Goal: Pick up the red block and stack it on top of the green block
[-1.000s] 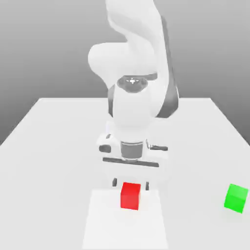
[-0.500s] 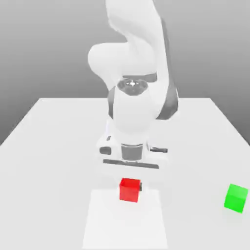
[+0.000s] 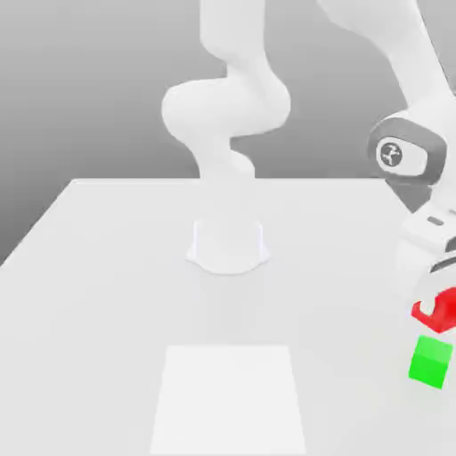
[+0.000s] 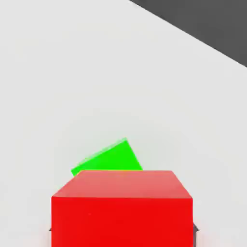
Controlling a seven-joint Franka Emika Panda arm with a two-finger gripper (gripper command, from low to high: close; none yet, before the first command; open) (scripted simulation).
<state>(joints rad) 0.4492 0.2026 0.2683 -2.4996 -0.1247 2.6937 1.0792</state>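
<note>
Hanging above the table (image 3: pixel 107 285), the red block (image 3: pixel 434 311) sits clamped in the gripper (image 3: pixel 436 307), whose fingers are drawn in tight against the cube's sides. In the exterior view the block is at the exterior view's right edge, partly hidden by the white hand, so that only an angled red patch shows; it is clear of the tabletop and just above the green block (image 3: pixel 431 361), with a thin gap between the two. The green block rests on the table near its front right corner in that view.

The hand view gives what the exterior view hides: the red block's (image 4: pixel 123 205) full front face and its flat upper face, both plain and unmarked. Beyond it the green block (image 4: pixel 110 159) lies on the white surface, partly covered by the red one and turned at a slant to it, so their edges do not line up. Both are cubes, with no long axis to speak of.

Farther out, the exterior view shows the arm's round base (image 3: pixel 228 242) at mid-table, the white arm sweeping overhead to the right, and a paler square patch (image 3: pixel 227 396) on the tabletop at the front centre.
</note>
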